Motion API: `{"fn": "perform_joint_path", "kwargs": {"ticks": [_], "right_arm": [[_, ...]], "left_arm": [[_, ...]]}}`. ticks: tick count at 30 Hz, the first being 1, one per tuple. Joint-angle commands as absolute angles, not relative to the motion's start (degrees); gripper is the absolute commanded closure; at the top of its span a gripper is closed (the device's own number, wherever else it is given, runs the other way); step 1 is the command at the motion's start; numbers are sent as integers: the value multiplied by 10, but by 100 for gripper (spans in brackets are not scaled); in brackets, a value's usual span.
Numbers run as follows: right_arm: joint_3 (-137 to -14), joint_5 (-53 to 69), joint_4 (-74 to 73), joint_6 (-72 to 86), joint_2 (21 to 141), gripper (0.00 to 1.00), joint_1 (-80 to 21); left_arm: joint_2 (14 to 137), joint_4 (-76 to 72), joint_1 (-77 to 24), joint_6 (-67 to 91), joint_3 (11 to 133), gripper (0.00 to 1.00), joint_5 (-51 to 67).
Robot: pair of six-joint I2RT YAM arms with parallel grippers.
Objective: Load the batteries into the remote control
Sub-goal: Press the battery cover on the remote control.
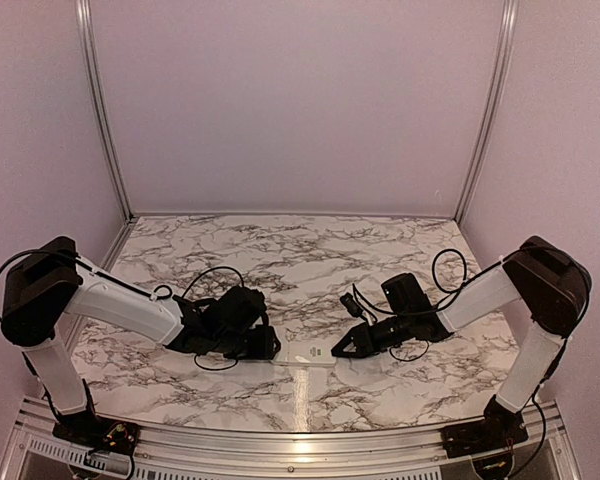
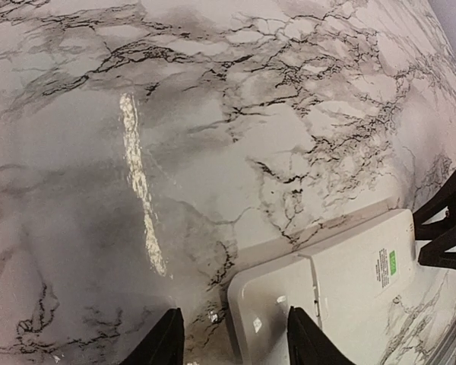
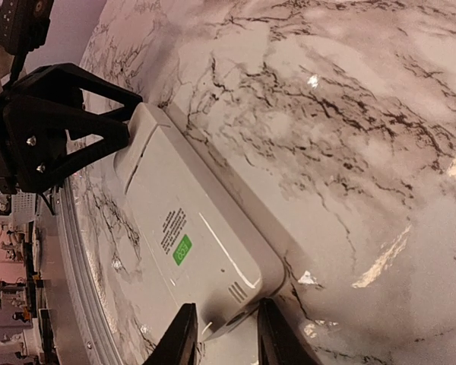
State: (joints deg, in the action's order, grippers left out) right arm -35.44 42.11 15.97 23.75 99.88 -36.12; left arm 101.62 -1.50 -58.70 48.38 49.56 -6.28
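The remote control (image 1: 310,352) lies back-up on the marble table between my two grippers. It shows a plain white back with a green label in the right wrist view (image 3: 190,220). In the left wrist view (image 2: 349,277) its back cover panel (image 2: 277,304) sits in place with a seam. My left gripper (image 1: 270,345) (image 2: 235,342) is open, one finger above the cover end and the other over bare table. My right gripper (image 1: 338,350) (image 3: 228,338) is partly open at the remote's other end, fingers against its end edge. No batteries show in any view.
The marble table (image 1: 300,260) has pale walls at the back and sides and a metal rail along the front edge (image 1: 300,445). Black cables loop beside both wrists. The left gripper's black frame (image 3: 53,122) sits at the remote's far end.
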Motion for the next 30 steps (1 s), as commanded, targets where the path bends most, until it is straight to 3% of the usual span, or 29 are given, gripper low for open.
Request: {"fn": "perform_joint_path", "kwargs": {"ticks": [1, 12, 30], "right_arm": [[-360, 411, 141, 232, 1011, 74, -370], [-362, 420, 147, 233, 1014, 75, -371], [-362, 438, 173, 243, 1029, 89, -383]], "left_arm": [[1007, 30, -584, 475, 472, 53, -72], [1022, 10, -591, 457, 479, 72, -36], [1066, -50, -602, 469, 483, 84, 54]]}}
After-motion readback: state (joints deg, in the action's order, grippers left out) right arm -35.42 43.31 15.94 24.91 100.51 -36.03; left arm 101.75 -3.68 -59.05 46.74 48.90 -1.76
